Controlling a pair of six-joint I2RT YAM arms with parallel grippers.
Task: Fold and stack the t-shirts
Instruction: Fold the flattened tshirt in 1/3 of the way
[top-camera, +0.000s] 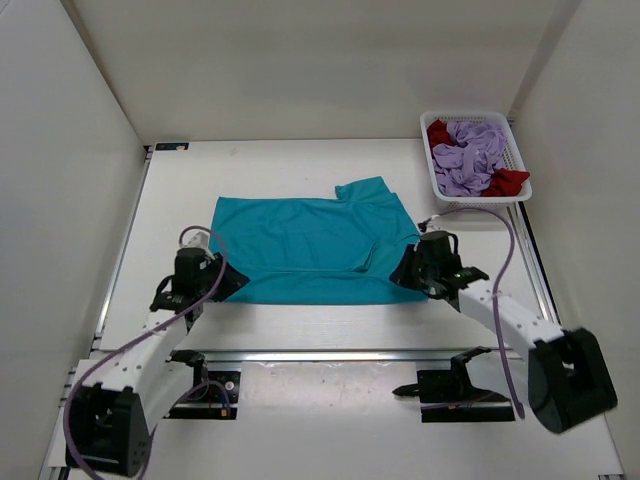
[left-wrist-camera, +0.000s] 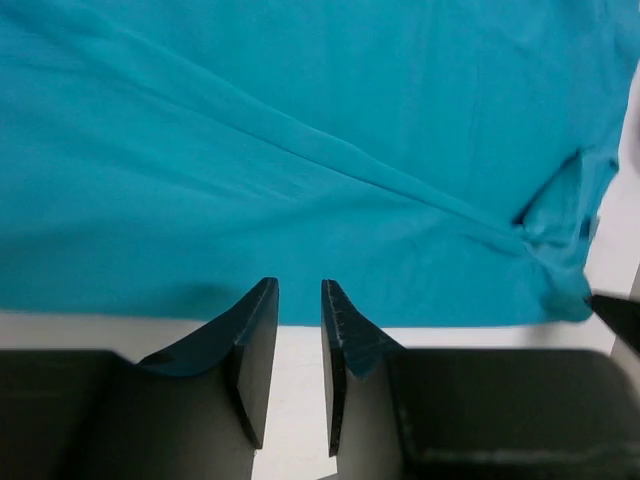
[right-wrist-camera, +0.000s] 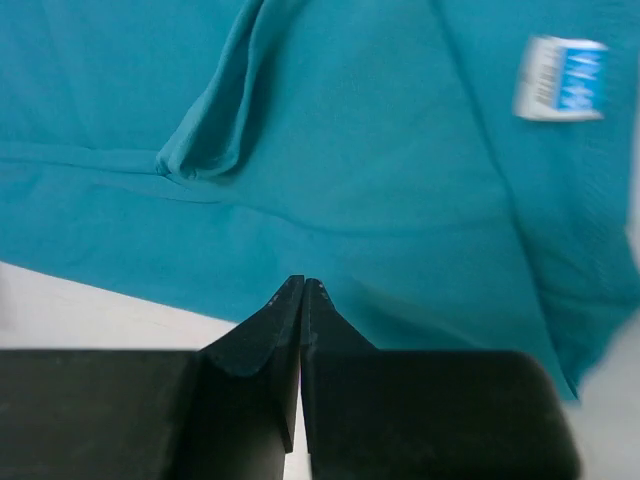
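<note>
Left pincer (left-wrist-camera: 299, 285), right pincer (right-wrist-camera: 303, 282) border teal t-shirt (top-camera: 310, 250).

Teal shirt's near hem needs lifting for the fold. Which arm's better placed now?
Left. The right gripper is shut above the teal t-shirt at its near hem, holding nothing; the left gripper has its jaws open there.
</note>
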